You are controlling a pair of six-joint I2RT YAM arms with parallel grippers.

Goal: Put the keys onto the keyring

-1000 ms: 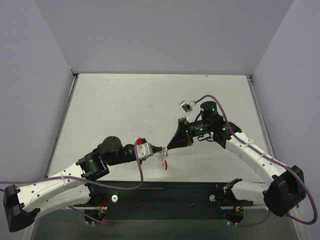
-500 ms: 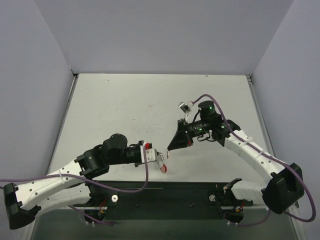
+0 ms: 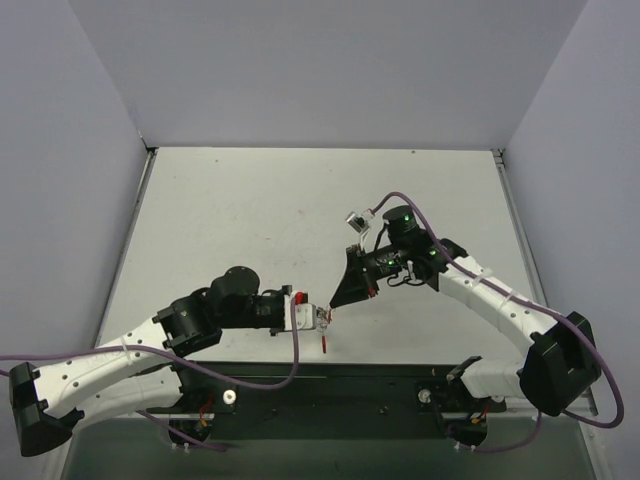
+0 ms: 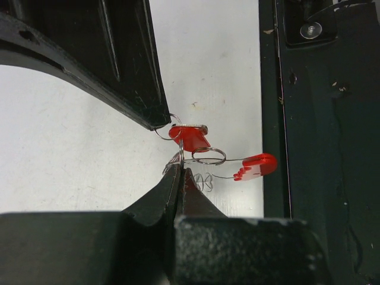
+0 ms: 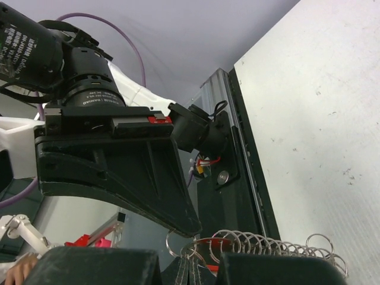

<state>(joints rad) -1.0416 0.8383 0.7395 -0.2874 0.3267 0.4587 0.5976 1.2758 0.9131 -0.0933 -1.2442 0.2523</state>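
Note:
In the left wrist view my left gripper (image 4: 180, 169) is shut on a thin silver wire. This is the shaft of the key, and its red toothed head (image 4: 256, 167) sticks out to the right over the table's front edge. A small silver ring (image 4: 208, 155) sits on that shaft. The keyring's red part (image 4: 190, 138) hangs at the tip of my right gripper's fingers (image 4: 142, 101). In the right wrist view my right gripper (image 5: 199, 264) is shut on the keyring, a row of linked silver loops (image 5: 279, 244). In the top view both grippers (image 3: 320, 318) (image 3: 335, 300) meet tip to tip, with the key (image 3: 324, 344) below them.
The black base rail (image 3: 330, 385) runs along the table's near edge, right under the key. The white table (image 3: 250, 220) stretches back to the grey walls. My left arm's black finger (image 5: 130, 172) fills the middle of the right wrist view.
My left gripper has turned and dipped slightly near the right gripper's tip, carrying the key with it. My right arm has shifted slightly left and nearer.

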